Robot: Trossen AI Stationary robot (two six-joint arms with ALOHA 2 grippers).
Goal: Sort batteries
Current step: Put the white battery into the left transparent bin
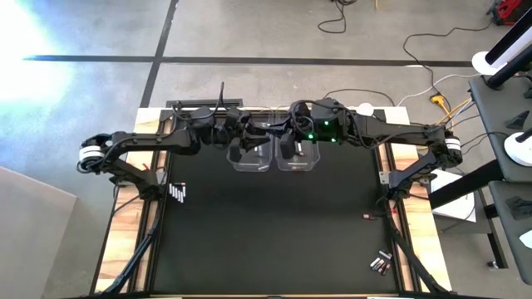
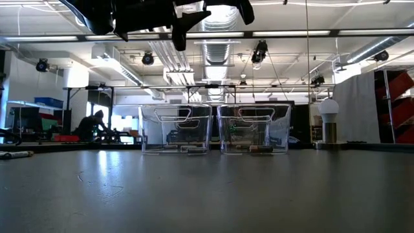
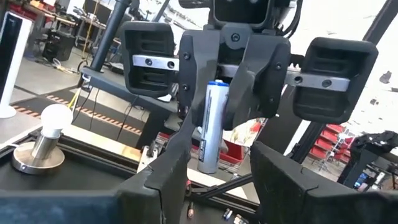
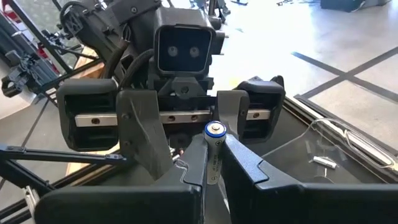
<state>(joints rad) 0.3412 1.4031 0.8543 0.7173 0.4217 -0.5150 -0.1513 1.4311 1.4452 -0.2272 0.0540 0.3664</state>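
Both arms meet high above two clear bins [image 1: 252,156] [image 1: 298,156] at the table's far middle. My right gripper [image 4: 214,149] is shut on a silvery-white battery with a blue band [image 3: 210,127]. My left gripper [image 3: 214,165] faces it and is open, one finger on each side of the battery's free end; I see no touch. More batteries lie in a cluster near the left edge [image 1: 177,193] and near the right near corner [image 1: 380,264]. A few rest on the bin floors [image 2: 187,148] [image 2: 259,148]. My right gripper pinches the battery between its two fingers [image 4: 198,163], which lie across its length. In the right wrist view one capped end [image 4: 215,129] sticks out past the fingertips. In the left wrist view the other end [image 3: 208,167] hangs free between my left fingers. The battery is lifted clear above the bins.
A round silver-and-white knob object [image 2: 330,120] stands right of the bins at the far edge. One small reddish cell [image 1: 367,216] lies by the right rail. The dark mat [image 1: 274,232] spreads out nearer than the bins.
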